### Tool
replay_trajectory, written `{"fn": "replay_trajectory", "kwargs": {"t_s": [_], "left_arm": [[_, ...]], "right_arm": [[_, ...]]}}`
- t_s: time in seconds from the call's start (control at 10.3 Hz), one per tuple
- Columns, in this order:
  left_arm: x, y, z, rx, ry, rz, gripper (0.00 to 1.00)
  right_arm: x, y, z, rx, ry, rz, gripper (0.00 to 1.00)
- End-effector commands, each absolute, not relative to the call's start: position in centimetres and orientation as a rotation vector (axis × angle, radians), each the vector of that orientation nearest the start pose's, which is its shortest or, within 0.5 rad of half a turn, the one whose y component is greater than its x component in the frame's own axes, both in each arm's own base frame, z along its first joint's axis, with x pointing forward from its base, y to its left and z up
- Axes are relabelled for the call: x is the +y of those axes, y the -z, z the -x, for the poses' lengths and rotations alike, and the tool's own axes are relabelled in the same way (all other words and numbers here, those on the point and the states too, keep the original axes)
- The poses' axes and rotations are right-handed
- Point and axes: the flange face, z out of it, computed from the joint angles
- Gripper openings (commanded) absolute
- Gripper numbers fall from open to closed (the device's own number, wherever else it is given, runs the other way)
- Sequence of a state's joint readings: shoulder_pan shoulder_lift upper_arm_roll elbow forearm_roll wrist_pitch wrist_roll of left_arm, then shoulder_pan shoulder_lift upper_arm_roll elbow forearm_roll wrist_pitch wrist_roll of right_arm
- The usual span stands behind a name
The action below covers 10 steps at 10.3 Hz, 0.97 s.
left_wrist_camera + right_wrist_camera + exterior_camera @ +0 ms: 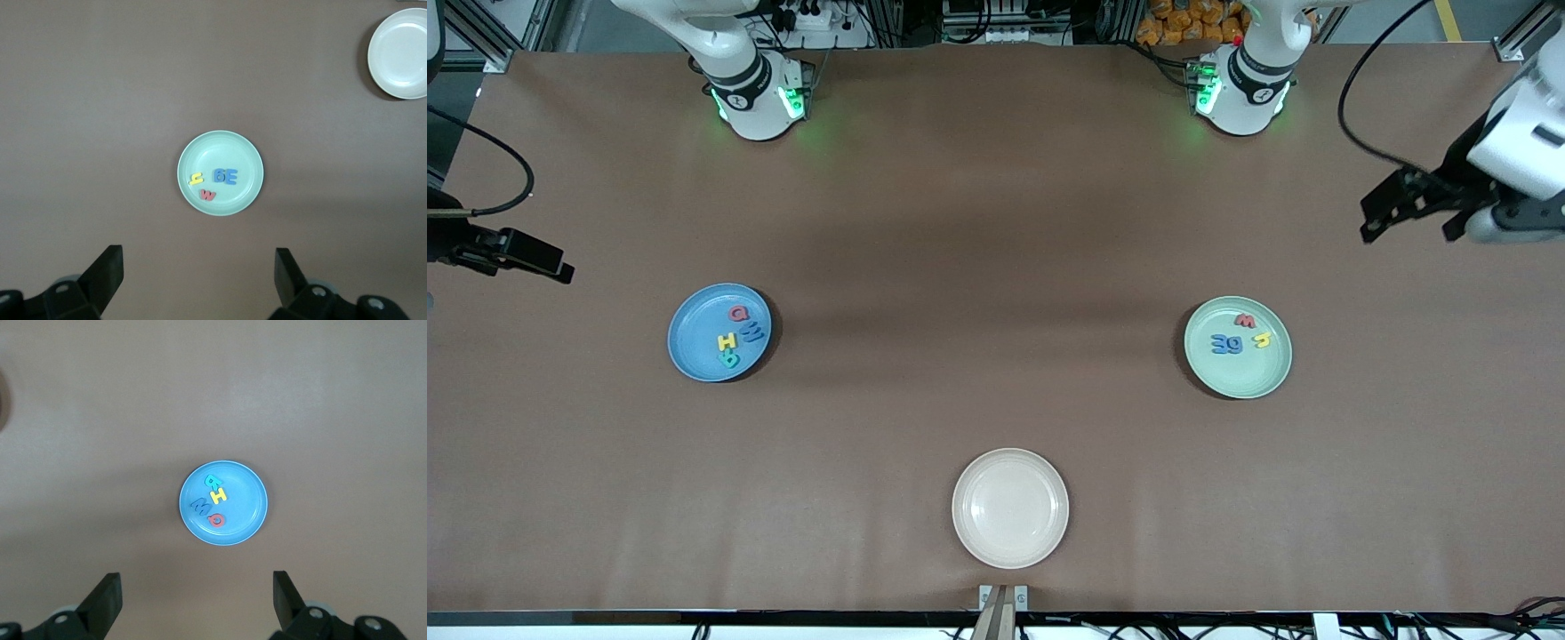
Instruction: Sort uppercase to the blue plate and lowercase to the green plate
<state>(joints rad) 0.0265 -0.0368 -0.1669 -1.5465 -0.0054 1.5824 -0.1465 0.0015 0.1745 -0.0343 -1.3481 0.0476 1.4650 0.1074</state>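
Both pairs of jaws stand wide apart and hold nothing. Going across the front view, the right gripper (pixel 560 269) hangs above the table's edge at the right arm's end, waiting; its fingers (pixel 107 600) frame the blue plate from high up in its wrist view.

Next comes the blue plate (pixel 690 351), which holds the four capitals: a red Q (pixel 737 313), a blue W (pixel 753 333), a yellow H (pixel 727 341) and a teal R (pixel 730 360), grouped close together.

A cream plate (pixel 1010 508) sits nearest the front camera, between the two arms' ends.

Further along, the green plate (pixel 1258 373) holds the small letters: two blue ones side by side, a red w (pixel 1246 321) and a yellow n (pixel 1262 340).

Last, the left gripper (pixel 1371 229) hangs above the table near the left arm's end, on the move.
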Motion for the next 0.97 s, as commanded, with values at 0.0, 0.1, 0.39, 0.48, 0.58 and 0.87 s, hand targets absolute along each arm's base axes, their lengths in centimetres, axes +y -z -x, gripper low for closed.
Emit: {"fn": "replay_trajectory", "kwargs": {"t_s": [0.0, 0.1, 0.39, 0.48, 0.58, 0.87], "left_arm": [[-7.4, -67.8, -53.5, 0.088, 0.108, 3.121, 1.00], [-7.4, -67.9, -53.5, 0.098, 0.111, 3.119, 1.00], [-7.5, -67.7, -53.6, 0.100, 0.107, 3.117, 1.00], [-7.5, -67.8, -53.5, 0.100, 0.109, 3.116, 1.00], [-7.6, -67.7, -53.5, 0.104, 0.107, 3.116, 1.00], [-7.7, -67.8, -53.5, 0.104, 0.109, 3.116, 1.00]], "right_arm": [[-1.5, -62.5, -59.4, 0.203, -0.088, 3.082, 1.00], [-1.5, -63.0, -59.3, 0.202, -0.078, 3.084, 1.00], [-1.4, -64.4, -59.1, 0.195, -0.047, 3.083, 1.00], [-1.4, -64.4, -59.1, 0.195, -0.047, 3.083, 1.00], [-1.4, -64.4, -59.1, 0.195, -0.047, 3.083, 1.00], [-1.3, -64.5, -59.1, 0.193, -0.045, 3.084, 1.00]]}}
